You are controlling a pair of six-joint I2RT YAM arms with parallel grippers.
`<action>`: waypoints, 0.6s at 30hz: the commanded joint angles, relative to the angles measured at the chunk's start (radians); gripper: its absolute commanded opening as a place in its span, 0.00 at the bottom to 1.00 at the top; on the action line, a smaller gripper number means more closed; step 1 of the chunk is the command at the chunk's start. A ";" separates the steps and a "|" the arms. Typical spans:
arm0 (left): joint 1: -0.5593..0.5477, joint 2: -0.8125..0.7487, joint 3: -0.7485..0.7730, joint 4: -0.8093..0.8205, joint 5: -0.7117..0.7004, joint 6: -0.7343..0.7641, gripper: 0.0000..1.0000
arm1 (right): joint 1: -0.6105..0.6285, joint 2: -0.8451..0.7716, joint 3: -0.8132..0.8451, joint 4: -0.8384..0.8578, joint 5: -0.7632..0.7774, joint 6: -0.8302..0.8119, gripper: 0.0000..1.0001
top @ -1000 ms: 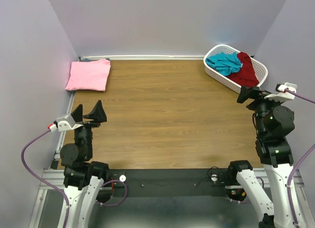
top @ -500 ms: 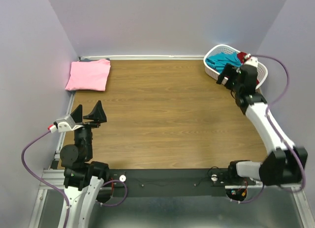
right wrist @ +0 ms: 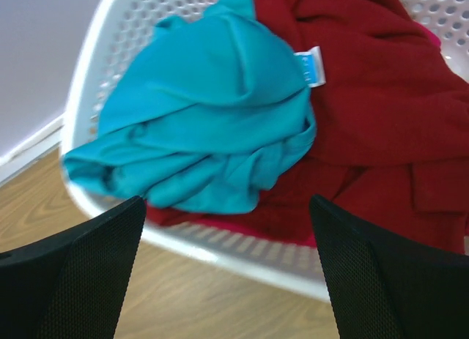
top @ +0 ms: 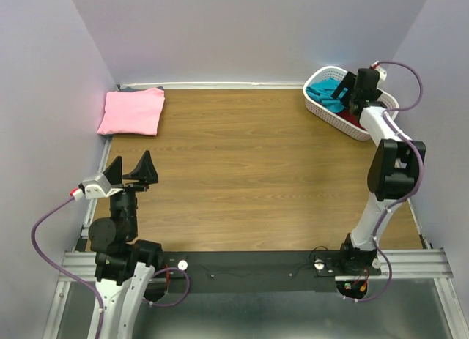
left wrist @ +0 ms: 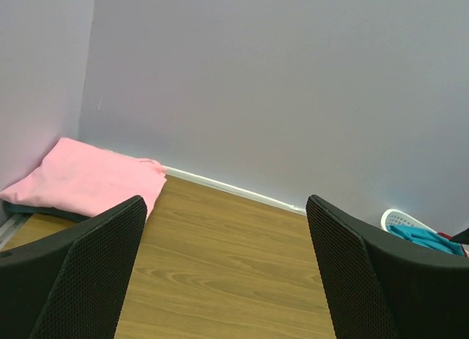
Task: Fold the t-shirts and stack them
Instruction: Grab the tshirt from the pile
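Top external: wood worktop, lilac walls. T-shirts: pink folded far-left, teal and red in one basket. Both arms' jaws released.

Wood-grain tabletop w/ plain lavender walls at 9, 12 & 3 o'clock; white trim strip along 12 o'clock edge; even, soft light.

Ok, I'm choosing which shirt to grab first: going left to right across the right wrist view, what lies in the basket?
teal t-shirt → small white-and-blue label → dark red t-shirt
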 commanded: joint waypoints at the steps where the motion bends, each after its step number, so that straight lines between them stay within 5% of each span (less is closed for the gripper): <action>1: -0.004 -0.001 -0.015 0.024 0.017 0.001 0.98 | -0.034 0.120 0.094 -0.001 -0.019 -0.004 0.98; 5: -0.004 0.011 -0.015 0.024 0.021 0.004 0.97 | -0.043 0.198 0.140 -0.001 -0.041 -0.036 0.89; 10: -0.004 0.025 -0.015 0.027 0.024 0.007 0.96 | -0.043 0.235 0.187 -0.001 -0.065 -0.099 0.48; 14: -0.004 0.030 -0.014 0.028 0.029 0.008 0.96 | -0.043 0.206 0.201 -0.002 -0.065 -0.158 0.01; 18: -0.004 0.028 -0.014 0.028 0.032 0.008 0.96 | -0.040 0.094 0.186 -0.002 -0.123 -0.197 0.01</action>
